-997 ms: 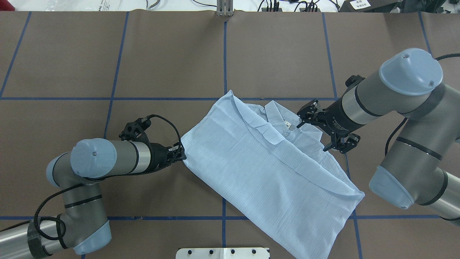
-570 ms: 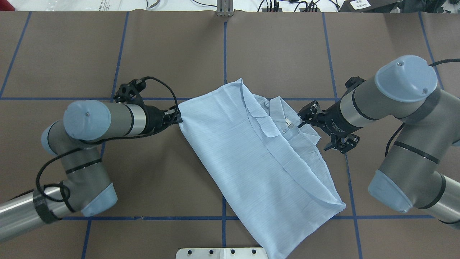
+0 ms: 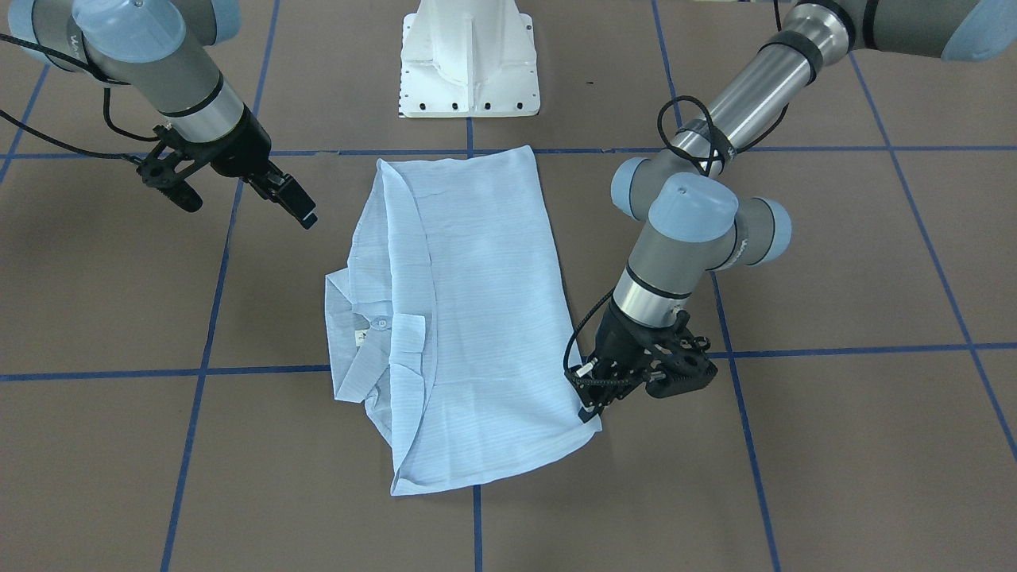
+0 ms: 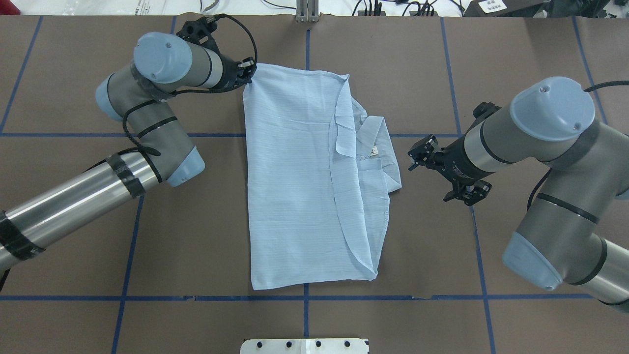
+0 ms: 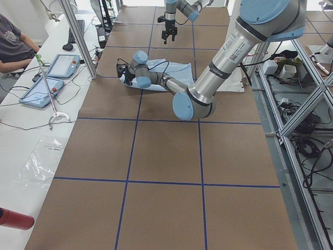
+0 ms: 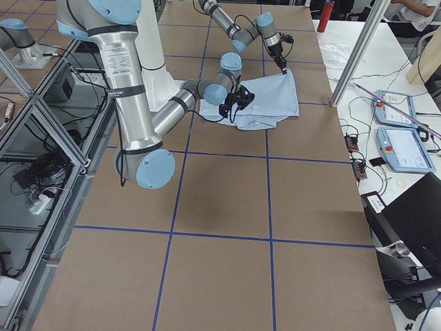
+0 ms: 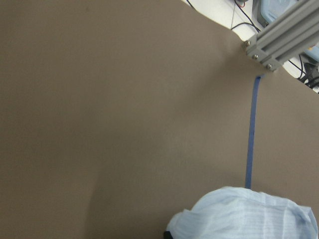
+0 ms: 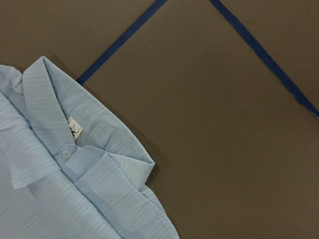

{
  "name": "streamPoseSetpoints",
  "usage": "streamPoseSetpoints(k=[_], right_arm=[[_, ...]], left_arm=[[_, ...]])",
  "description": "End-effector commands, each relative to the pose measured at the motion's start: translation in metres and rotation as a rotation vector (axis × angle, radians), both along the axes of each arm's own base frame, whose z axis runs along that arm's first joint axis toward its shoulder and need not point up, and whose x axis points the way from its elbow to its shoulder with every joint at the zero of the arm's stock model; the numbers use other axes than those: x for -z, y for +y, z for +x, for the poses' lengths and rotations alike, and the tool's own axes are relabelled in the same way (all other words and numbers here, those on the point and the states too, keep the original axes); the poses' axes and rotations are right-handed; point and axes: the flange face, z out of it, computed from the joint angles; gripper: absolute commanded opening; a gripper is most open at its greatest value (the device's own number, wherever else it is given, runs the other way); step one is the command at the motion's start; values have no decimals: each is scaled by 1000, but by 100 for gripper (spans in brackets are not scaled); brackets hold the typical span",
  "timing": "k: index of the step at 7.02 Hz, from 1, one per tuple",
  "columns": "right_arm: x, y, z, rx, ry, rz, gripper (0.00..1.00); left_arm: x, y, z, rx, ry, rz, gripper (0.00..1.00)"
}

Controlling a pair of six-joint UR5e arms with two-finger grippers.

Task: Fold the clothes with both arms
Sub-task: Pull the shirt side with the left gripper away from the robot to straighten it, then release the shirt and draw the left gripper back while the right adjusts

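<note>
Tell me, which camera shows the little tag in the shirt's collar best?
The right wrist camera: the tag is close up, next to a button. The overhead and front views show only a tiny white speck. The side views are too far, and the left wrist sees only a bit of shirt.

You can see the shirt (image 4: 295, 172) is light blue with fine stripes; its button (image 8: 65, 154) and neck label (image 8: 74, 128) are white; the table cover (image 4: 383, 59) is brown, gridded with blue tape lines (image 4: 49, 134); the 2 arms, left arm (image 4: 147, 108) and right arm (image 4: 511, 142), are grey-silver with light-blue joint caps; the left gripper (image 4: 251, 78) and right gripper (image 4: 426, 184) are black; the pedestal base (image 3: 469, 63) is white.
</note>
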Motion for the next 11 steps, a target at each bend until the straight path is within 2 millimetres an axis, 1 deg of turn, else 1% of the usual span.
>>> streamPoseSetpoints(k=[1,2,3,4,5,6,7,8,9,10,11], right_arm=[[2,-3,-1,-26,10,20,100],[1,-6,-1,-39,19,28,100],[-1,-3,-8,-41,27,38,100],[10,1,-18,-36,21,64,100],[26,5,-44,-38,19,97,100],[31,19,-68,-98,67,187,100],[20,56,-104,-67,122,246,100],[22,66,-112,-8,170,285,100],[29,75,-122,38,186,308,100],[46,81,-142,125,223,382,100],[53,85,-154,269,258,520,100]], left_arm=[[-11,-23,6,1,-22,37,5],[-12,-32,-7,14,-30,45,61],[-9,-42,-30,17,-52,89,100],[-3,-28,-51,-8,-38,90,100],[-11,-5,-80,-77,-19,73,100],[-19,29,-108,-91,-3,107,100],[-24,50,-127,-91,8,120,100],[-18,57,-133,-91,17,135,100],[-18,57,-133,-90,18,134,100],[-18,58,-133,-90,19,135,100],[-16,59,-134,-90,22,139,100]])
